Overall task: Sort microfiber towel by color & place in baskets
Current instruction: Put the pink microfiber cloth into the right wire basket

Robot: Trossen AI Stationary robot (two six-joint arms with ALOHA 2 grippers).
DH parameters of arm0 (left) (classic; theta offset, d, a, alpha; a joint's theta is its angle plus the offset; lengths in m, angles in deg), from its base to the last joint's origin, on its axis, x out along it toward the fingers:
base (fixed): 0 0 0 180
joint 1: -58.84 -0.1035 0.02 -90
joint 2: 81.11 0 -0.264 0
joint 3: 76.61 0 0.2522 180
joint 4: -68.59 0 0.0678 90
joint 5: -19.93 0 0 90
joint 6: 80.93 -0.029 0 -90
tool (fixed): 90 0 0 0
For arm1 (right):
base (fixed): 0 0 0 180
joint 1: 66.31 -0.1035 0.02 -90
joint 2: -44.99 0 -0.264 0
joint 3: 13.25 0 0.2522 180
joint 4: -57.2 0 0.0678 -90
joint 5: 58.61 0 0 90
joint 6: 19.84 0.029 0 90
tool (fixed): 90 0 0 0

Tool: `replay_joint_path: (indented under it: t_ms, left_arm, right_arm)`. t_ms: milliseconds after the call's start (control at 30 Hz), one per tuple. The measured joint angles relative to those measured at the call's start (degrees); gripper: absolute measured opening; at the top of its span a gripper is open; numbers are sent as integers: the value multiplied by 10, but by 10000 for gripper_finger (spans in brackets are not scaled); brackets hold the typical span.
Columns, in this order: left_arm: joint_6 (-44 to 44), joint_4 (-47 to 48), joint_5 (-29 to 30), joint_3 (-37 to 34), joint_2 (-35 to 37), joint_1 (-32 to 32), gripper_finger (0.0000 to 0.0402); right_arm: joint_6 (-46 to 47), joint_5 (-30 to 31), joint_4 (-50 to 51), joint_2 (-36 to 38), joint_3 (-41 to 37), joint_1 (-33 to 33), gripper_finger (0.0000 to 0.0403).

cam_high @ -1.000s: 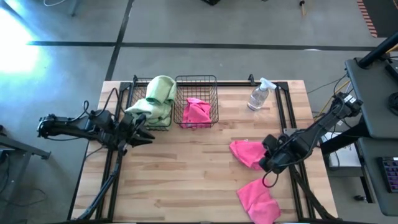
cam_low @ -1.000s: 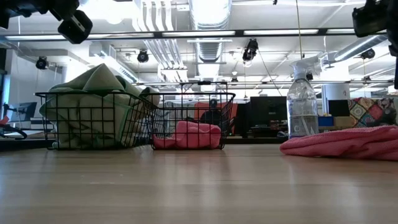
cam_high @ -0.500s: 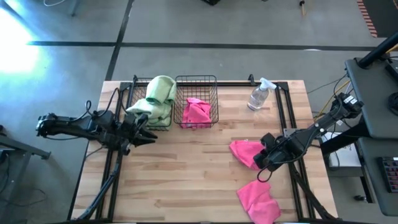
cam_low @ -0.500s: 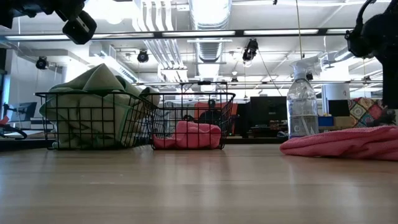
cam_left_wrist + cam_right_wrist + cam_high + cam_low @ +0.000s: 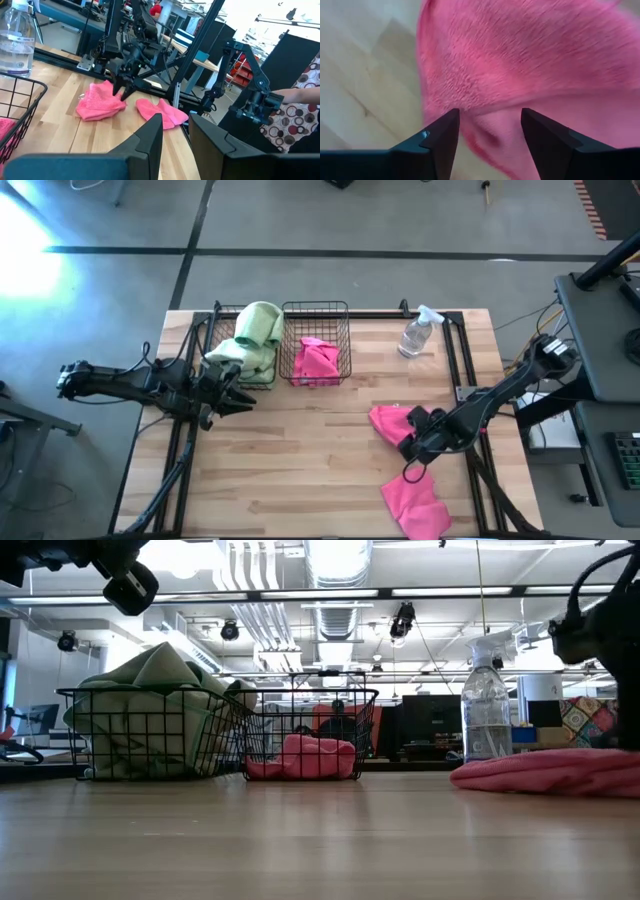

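Beneath right gripper [image 5: 411, 442], crumpled pink towel [image 5: 392, 423]

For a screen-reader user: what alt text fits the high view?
The right pincer, open, descends on a pink towel mid-table; another pink towel lies nearer the front edge. Behind sit two wire baskets, one holding green towels, one pink; the left pincer waits beside them.

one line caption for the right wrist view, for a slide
Right gripper, fingers open, poised directly over a bright pink microfiber towel lying on the wooden table.
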Motion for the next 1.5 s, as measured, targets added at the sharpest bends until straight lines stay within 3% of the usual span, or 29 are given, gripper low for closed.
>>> replay_joint_path:
  t_ms: [367,633,1200,1500]
  left_arm:
    - [2,-1,0,0,-2,0,80]
    - [2,-4,0,0,-2,0,80]
    - [-3,-4,0,0,-2,0,80]
    - [-3,-4,0,0,-2,0,80]
  right_arm:
    - [-67,-84,-46,-136,13,12,215]
    - [-129,-99,-37,-144,55,29,208]
    - [-174,-95,-47,-142,87,45,27]
    - [-182,-58,-46,-134,113,52,10]
